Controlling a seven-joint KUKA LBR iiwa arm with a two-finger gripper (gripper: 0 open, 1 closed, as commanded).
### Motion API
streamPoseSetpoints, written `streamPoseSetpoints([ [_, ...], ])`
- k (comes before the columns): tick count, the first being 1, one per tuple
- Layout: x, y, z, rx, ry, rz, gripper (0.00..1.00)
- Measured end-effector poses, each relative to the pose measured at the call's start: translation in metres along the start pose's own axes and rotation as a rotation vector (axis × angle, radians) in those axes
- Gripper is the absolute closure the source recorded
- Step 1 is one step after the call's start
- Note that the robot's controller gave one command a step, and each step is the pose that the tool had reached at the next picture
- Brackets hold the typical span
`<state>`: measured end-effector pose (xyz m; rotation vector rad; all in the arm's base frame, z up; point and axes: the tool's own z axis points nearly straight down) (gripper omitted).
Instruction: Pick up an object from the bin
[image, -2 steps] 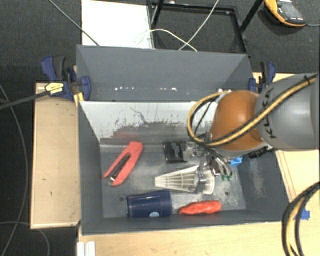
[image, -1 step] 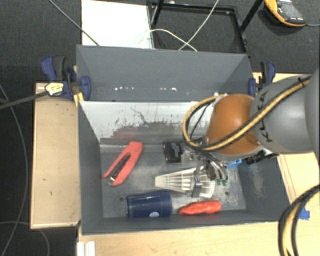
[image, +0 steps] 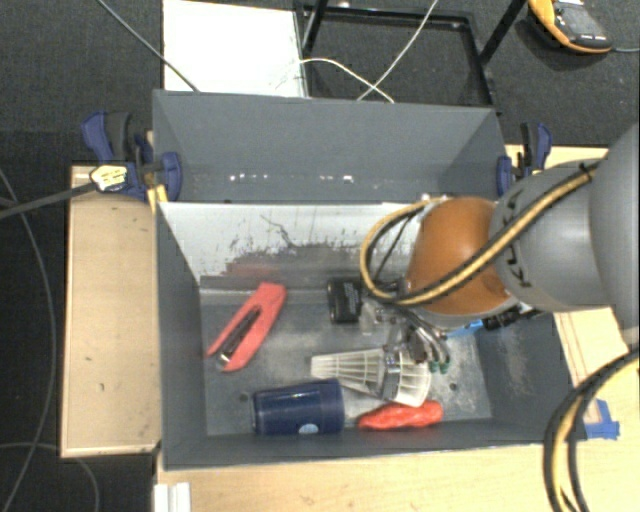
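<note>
Hanging low in the bin (image: 320, 150), the gripper (image: 412, 352) sits right at the white shuttlecock (image: 345, 368), just beside the blue can (image: 298, 410) & red lump (image: 400, 417). Can't tell if it's open or shut. Nothing's lifted yet, so grab & lift are left, I think.

On the floor of the grey metal bin (image: 320, 160), 5 things: red cutter (image: 247, 324) at left, black block (image: 343, 300) behind, white shuttlecock (image: 352, 369) mid-floor, dark blue cylinder (image: 297, 410) and orange-red lump (image: 400, 416) in front.

Grey arm (image: 575, 250), glossy orange dome wrist cover (image: 455, 262), black-and-yellow cables (image: 385, 235) looped round it, silver metal claw (image: 418, 362).
</note>
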<state>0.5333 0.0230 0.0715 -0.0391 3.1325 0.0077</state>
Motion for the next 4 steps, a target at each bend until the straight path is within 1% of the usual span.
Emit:
streamPoseSetpoints([
  [1, 0.0, 0.008, 0.001, 0.002, 0.0, 0.092, 1.0],
  [2, 0.0, 0.008, 0.0, 0.002, 0.0, 0.092, 1.0],
  [3, 0.003, 0.008, -0.022, 0.002, 0.007, 0.092, 1.0],
  [4, 0.0, 0.008, -0.05, 0.001, -0.002, 0.092, 1.0],
])
